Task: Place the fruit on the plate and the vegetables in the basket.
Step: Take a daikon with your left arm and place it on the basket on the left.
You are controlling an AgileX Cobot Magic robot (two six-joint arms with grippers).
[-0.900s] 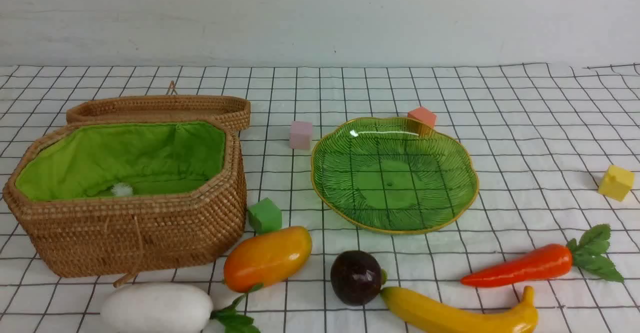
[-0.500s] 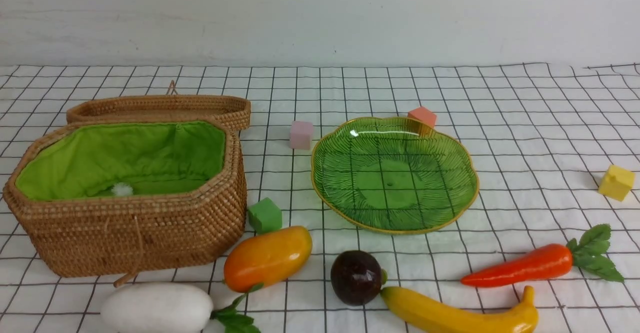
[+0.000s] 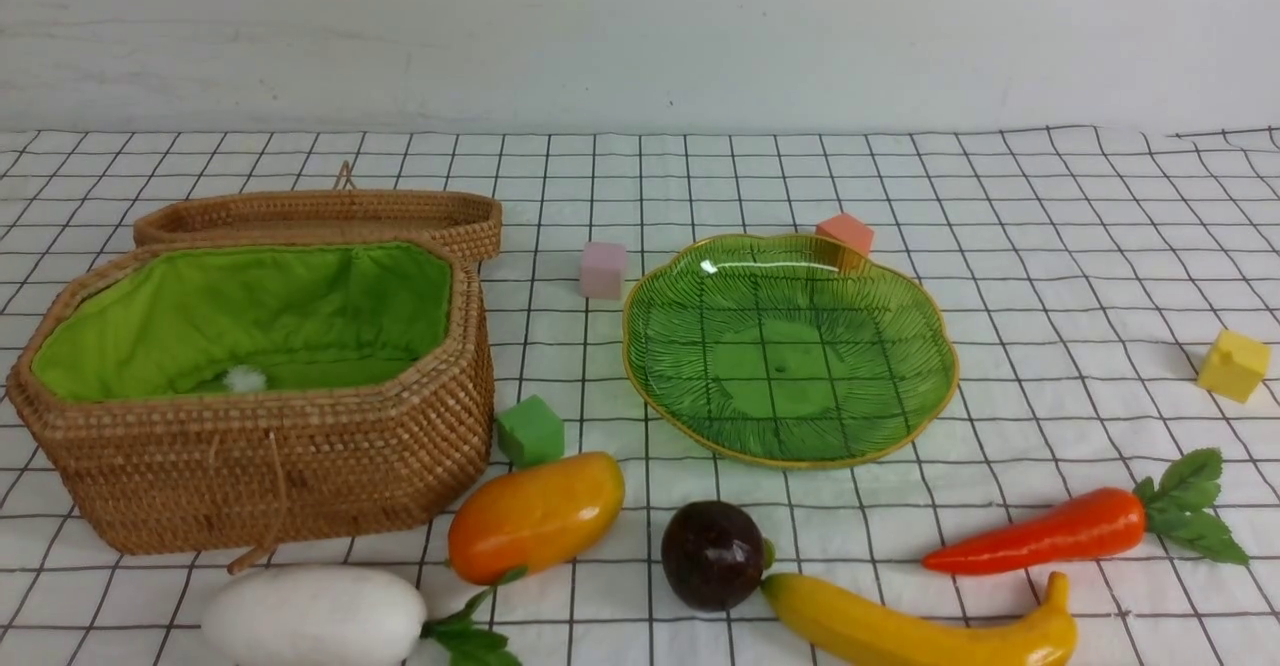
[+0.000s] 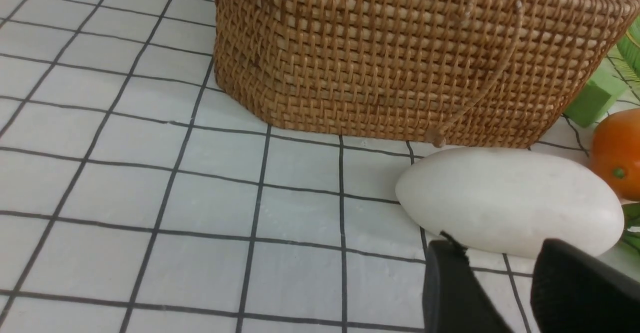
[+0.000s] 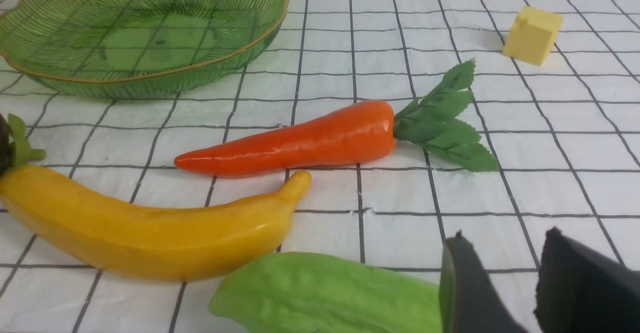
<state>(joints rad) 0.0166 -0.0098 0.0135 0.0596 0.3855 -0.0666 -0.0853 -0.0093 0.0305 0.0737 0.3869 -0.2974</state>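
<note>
The open wicker basket stands at the left, green lining bare. The green plate sits empty right of the middle. Along the near edge lie the white radish, mango, purple ball, banana and carrot. Neither arm shows in the front view. My left gripper is open, just short of the radish, with the basket wall behind. My right gripper is open over bare cloth, near the carrot and banana.
Foam cubes dot the checked cloth: pink, salmon behind the plate, green between basket and mango, yellow at the right. A pale green lumpy object lies beside my right gripper, seen only in the right wrist view.
</note>
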